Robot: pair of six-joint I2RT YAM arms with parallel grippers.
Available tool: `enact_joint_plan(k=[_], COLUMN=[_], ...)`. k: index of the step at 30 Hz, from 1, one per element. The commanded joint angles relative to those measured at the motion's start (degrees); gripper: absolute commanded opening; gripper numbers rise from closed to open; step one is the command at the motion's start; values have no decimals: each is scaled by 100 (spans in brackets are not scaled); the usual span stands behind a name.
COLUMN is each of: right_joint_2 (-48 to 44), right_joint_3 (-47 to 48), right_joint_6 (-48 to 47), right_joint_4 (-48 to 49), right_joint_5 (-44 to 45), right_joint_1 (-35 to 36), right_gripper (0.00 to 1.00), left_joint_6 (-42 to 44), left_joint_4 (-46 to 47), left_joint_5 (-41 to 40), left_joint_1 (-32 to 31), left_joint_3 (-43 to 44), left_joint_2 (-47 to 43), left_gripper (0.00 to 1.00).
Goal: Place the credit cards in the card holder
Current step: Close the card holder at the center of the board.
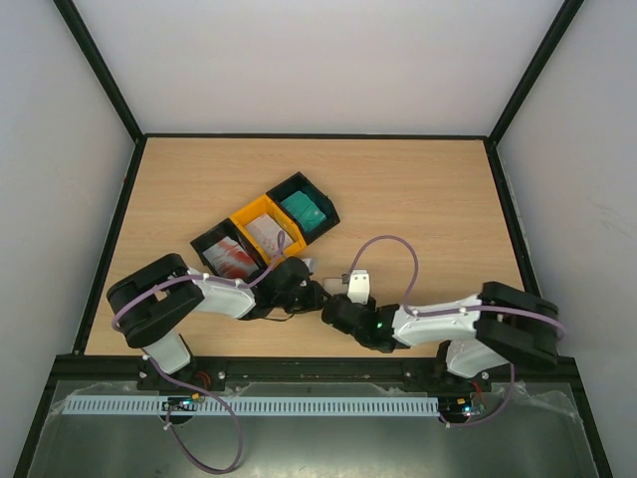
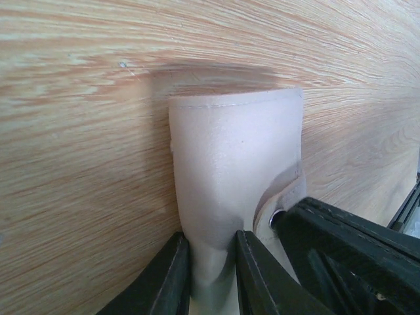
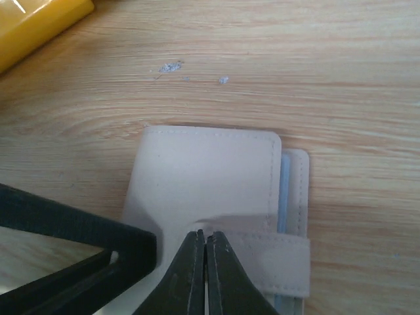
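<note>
Left gripper (image 1: 302,289) and right gripper (image 1: 333,311) meet tip to tip just beside the black and yellow plastic trays (image 1: 249,212), where the bulky red-and-white, pale and teal packets sit. Left wrist now: we see its jaws pinching the small beige folding card holder (image 2: 230,170), closed on the wooden table (image 2: 79,131). Right wrist: jaws fully together, tips at the snap strap (image 3: 275,252); whether they nip it we cannot tell. We reckon a pull could slip off the strap, or drag the holder from that pinch.
</note>
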Motion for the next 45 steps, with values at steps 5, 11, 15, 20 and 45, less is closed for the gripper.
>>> enact_joint_plan(k=[5, 11, 15, 20, 45], right_joint_2=[-1098, -941, -764, -616, -35], right_joint_3=[494, 1035, 1190, 1163, 1172], right_joint_6=[-214, -421, -311, -224, -111], right_joint_4=[-1398, -1861, -2234, -2440, -2547], right_joint_5=[-1799, -2174, -2389, -2486, -2392], right_joint_1=[-1081, -1377, -1395, -1399, -1483], right_gripper=[14, 15, 13, 11, 15], left_joint_6=[60, 90, 118, 119, 135], left_joint_4=[-597, -612, -645, -636, -645], left_joint_5=[-53, -34, -32, -29, -31], left_joint_1=[-85, -86, -85, -89, -85], left_joint_3=[-39, -39, -27, -25, -30], left_joint_2=[300, 270, 260, 269, 269], left_gripper=[22, 22, 24, 25, 25])
